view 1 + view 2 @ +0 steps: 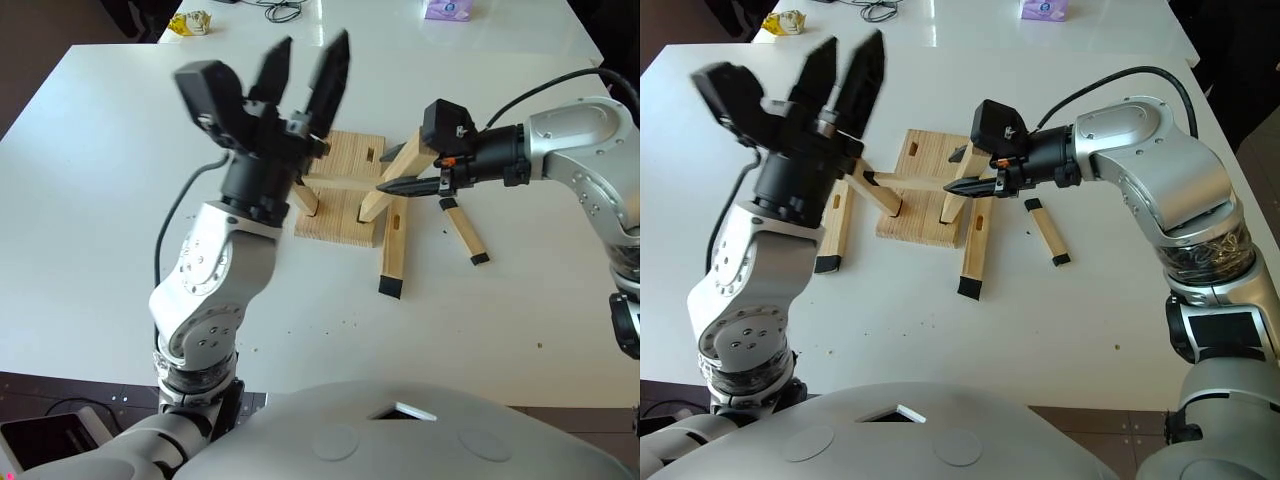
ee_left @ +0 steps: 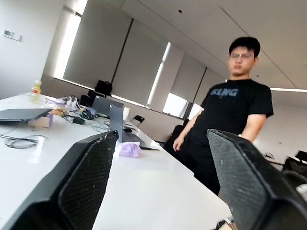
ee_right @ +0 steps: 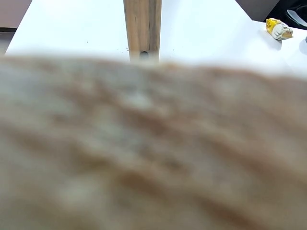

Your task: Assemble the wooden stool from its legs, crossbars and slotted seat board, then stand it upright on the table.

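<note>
A large glossy white table (image 1: 90, 180) carries a soft sheen of overhead light. Butted against the white table's far edge is a second white tabletop (image 1: 380, 15), with a thin dark seam between them. Dark brown floor (image 1: 30, 65) shows off the white table's far left corner. Beyond the white table, tall grey roller blinds (image 2: 96, 52) cover the windows, and narrow strips of bright daylight (image 2: 68, 43) show at their edges. Above the white table runs a plain white panelled ceiling (image 2: 216, 19). A pale wall (image 2: 24, 62) and black office chairs (image 2: 101, 87) stand past its far end.
</note>
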Robot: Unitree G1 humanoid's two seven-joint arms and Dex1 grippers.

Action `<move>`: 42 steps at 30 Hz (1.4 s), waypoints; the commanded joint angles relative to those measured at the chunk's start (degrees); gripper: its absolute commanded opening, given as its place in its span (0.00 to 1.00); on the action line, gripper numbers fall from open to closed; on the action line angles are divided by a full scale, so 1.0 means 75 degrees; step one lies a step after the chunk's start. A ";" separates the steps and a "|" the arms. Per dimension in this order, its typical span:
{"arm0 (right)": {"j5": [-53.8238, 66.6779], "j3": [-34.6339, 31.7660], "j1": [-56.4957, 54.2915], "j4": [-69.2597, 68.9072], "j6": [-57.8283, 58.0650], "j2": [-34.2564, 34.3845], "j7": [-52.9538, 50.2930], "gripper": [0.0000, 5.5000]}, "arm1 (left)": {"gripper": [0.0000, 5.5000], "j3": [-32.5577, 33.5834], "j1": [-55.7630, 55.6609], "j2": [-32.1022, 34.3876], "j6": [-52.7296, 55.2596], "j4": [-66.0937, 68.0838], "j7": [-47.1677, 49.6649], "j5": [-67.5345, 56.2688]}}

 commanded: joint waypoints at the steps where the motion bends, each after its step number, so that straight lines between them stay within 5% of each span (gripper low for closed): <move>1: -0.0353 0.0756 0.0771 0.0274 0.0475 0.0203 -0.0281 0.37 | 0.63 -0.0529 -0.0076 -0.0095 0.0523 0.0766 -0.0202 0.0570; 5: -0.0367 0.0862 0.0647 0.0315 0.0498 0.0295 -0.0315 0.37 | 0.59 -0.0508 0.0105 -0.0183 0.0674 0.1284 -0.0223 0.1055; 16: -0.0351 0.0955 0.0509 0.0393 0.0518 0.0261 -0.0256 0.37 | 0.28 -0.0038 0.0247 -0.0388 0.0661 0.0096 -0.0411 0.1425; 26: -0.0340 0.1096 0.0116 0.0568 0.0574 0.0445 -0.0197 0.37 | 0.01 -0.0506 0.1638 -0.0412 0.1595 0.1962 -0.0436 0.2251; 32: -0.0344 0.1129 0.0108 0.0606 0.0555 0.0455 -0.0184 0.37 | 0.00 0.0041 0.1078 -0.1059 0.0483 0.0881 -0.0798 0.2040; 38: -0.0386 0.1123 0.0153 0.0645 0.0531 0.0397 -0.0186 0.37 | 0.00 0.1808 -0.1391 -0.1735 -0.0527 -0.0726 -0.0357 0.0290; 42: -0.0380 0.1079 0.0168 0.0655 0.0504 0.0298 -0.0134 0.37 | 0.00 0.5017 -0.2441 0.0187 -0.0745 -0.0328 0.0641 -0.1198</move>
